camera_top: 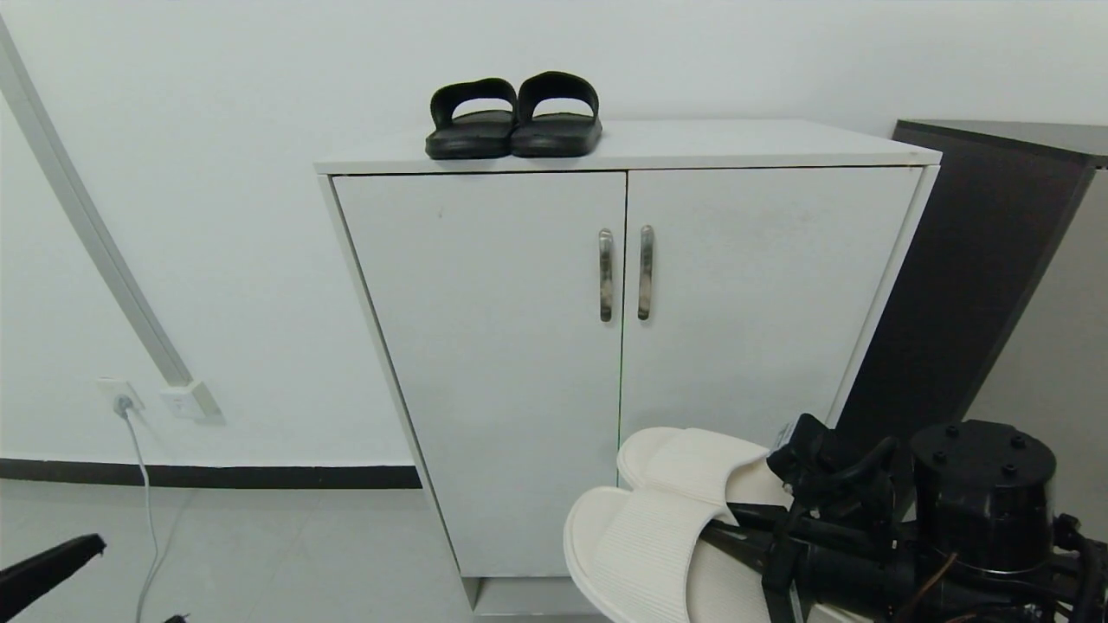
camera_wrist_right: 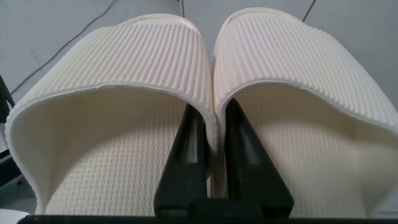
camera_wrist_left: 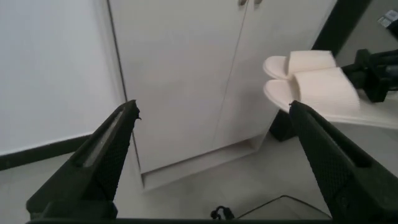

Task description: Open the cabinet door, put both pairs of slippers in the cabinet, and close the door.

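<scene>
In front of you, the tall white two-door cabinet [camera_top: 485,363] stands with both doors shut. Its two slim metal bar handles, the left-door handle [camera_top: 606,275] and the right-door handle [camera_top: 646,272], sit just either side of the centre seam, and each runs vertically.

The coming move turns on those handles. They lie above and ahead of both of your arms. The right gripper [camera_top: 736,528] is the nearer one, low before the right door, but it is occupied. Its fingers are drawn in narrow on the pair of cream ribbed foam slippers [camera_top: 666,510], pinching the two inner strap walls together so the toes point toward the cabinet.

The left gripper [camera_wrist_left: 212,106] is spread wide and holds nothing. It hangs low, off to the left of the cabinet and well apart from the handles. By my judgement this free arm is the one to open a door, and it must rise and swing right, its fingers set crosswise to the upright bar.

The pair of black rubber slide slippers [camera_top: 513,121] rests side by side on the cabinet's top, above the left door, heels facing you.
</scene>
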{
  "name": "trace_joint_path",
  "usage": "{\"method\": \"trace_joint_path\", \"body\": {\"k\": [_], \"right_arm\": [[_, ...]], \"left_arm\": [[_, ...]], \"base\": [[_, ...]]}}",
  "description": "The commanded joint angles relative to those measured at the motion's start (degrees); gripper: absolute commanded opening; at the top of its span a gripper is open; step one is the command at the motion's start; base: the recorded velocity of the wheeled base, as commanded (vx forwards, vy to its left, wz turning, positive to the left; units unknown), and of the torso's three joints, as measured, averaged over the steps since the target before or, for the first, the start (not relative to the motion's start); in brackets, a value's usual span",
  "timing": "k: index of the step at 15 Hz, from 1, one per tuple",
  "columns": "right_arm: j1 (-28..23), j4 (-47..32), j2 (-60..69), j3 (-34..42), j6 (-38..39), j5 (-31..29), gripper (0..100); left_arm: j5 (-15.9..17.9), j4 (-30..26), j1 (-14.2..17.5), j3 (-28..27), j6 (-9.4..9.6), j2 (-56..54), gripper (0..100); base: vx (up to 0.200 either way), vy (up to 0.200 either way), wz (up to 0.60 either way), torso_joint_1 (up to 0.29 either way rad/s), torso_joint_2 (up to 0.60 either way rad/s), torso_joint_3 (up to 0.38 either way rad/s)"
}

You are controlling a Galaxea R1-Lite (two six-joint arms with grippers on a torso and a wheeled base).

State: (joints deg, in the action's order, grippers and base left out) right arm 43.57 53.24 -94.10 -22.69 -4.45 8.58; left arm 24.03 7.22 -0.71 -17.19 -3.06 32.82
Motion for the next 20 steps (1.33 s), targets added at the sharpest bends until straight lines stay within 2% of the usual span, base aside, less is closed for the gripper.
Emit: {"method": "trace_joint_path", "body": {"k": [1,5,6,11,12,15,17,19,20], "right_arm": [[0.0,0.8,0.1,0.1,0.0,0.0,0],[-0.1,1.2,0.1,0.2,0.0,-0.1,0],[-0.2,1.5,0.1,0.2,0.0,-0.1,0],[-0.2,1.5,0.8,0.4,-0.1,-0.1,0],[-0.2,1.5,0.9,0.4,0.0,-0.1,0],[-0.1,1.4,1.0,0.4,-0.1,-0.1,0],[-0.1,1.4,1.0,0.4,0.0,-0.1,0],[-0.1,1.4,1.0,0.4,0.0,-0.1,0],[0.0,1.4,1.2,0.5,0.0,-0.1,0]], "left_arm": [[3.0,5.2,-0.7,-3.8,0.07,12.5,100],[3.3,10.1,-10.0,-7.8,0.07,21.6,100],[2.9,13.4,-14.3,-9.3,-0.02,25.3,100],[1.7,15.4,-19.5,-16.6,-0.28,35.1,100],[1.6,15.4,-21.8,-18.7,-0.54,37.1,100],[1.5,15.4,-25.7,-22.8,-3.97,39.8,100],[1.8,15.4,-26.9,-26.1,-4.59,41.8,100],[1.8,16.2,-29.4,-28.3,-4.76,43.8,100],[1.8,17.5,-31.8,-29.9,-5.55,46.0,100]], "base": [[0.0,0.0,0.0,0.0,0.0,0.0],[0.0,0.0,0.0,0.0,0.0,0.0],[0.0,0.0,0.0,0.0,0.0,0.0],[0.0,0.0,0.0,0.0,0.0,0.0],[0.0,0.0,0.0,0.0,0.0,0.0],[0.0,0.0,0.0,0.0,0.0,0.0],[0.0,0.0,0.0,0.0,0.0,0.0],[0.0,0.0,0.0,0.0,0.0,0.0],[0.0,0.0,0.0,0.0,0.0,0.0]]}}
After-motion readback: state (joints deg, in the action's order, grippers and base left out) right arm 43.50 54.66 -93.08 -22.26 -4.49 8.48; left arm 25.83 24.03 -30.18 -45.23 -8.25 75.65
